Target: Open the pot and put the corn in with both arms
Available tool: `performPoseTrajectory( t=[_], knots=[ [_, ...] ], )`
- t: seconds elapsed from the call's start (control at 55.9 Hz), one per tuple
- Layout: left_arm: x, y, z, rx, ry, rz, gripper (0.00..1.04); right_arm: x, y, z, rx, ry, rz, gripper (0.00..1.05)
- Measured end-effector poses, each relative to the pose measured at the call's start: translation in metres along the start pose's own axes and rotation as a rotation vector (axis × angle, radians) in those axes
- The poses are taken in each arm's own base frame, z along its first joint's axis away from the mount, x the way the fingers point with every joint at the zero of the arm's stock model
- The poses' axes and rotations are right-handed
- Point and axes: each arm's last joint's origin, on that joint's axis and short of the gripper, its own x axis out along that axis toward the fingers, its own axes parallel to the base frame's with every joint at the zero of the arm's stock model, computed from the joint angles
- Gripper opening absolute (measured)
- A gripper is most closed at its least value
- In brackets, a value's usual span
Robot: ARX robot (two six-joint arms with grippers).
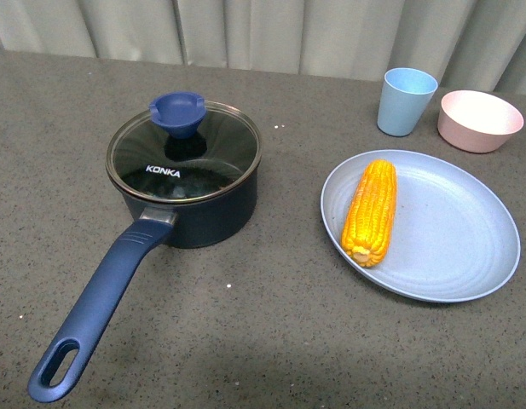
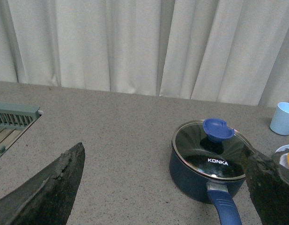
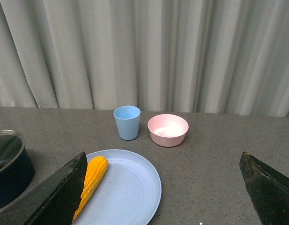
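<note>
The pot (image 1: pixel 207 213) sits left of centre in the front view, dark navy and closed: its glass lid (image 1: pixel 182 170), lettered KONKA, lies flat on the rim with the blue knob (image 1: pixel 177 114) on top. Its long blue handle (image 1: pixel 105 294) runs toward the lower left corner, ending in a slotted hole. The corn (image 1: pixel 371 212) lies well apart from it, right of centre, on the left part of a pale blue plate (image 1: pixel 454 247) with its length running roughly up and down the frame. Beyond the plate, at the upper right, a light blue cup (image 1: pixel 407 100) stands upright just beside a pink bowl (image 1: pixel 480 121).

Everything rests on a dark grey speckled table (image 1: pixel 263 341), matte, with a few tiny pale flecks. Along its far edge hangs a pale pleated curtain (image 1: pixel 263 34) that fills the background in all three views.

Neither arm shows in the front view. The left gripper (image 2: pixel 163 154) has its fingers (image 2: pixel 50 187) spread wide, with the pot seen near one of them; a grey-green slatted rack (image 2: pixel 15 117) lies at the table's edge in that view. The right gripper (image 3: pixel 163 157) is spread just as wide — its fingers (image 3: pixel 55 197) frame the plate and corn, touching nothing.
</note>
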Motion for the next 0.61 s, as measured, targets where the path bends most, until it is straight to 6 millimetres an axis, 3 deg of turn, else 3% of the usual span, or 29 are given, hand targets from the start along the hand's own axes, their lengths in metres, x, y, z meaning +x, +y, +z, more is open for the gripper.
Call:
performPoseTrajectory(
  t=[0.608],
  knots=[
    [0.0, 0.0, 0.0, 0.0, 0.0, 0.0, 0.98, 0.0, 0.0, 0.0, 0.0, 0.0, 0.0, 0.95]
  ],
)
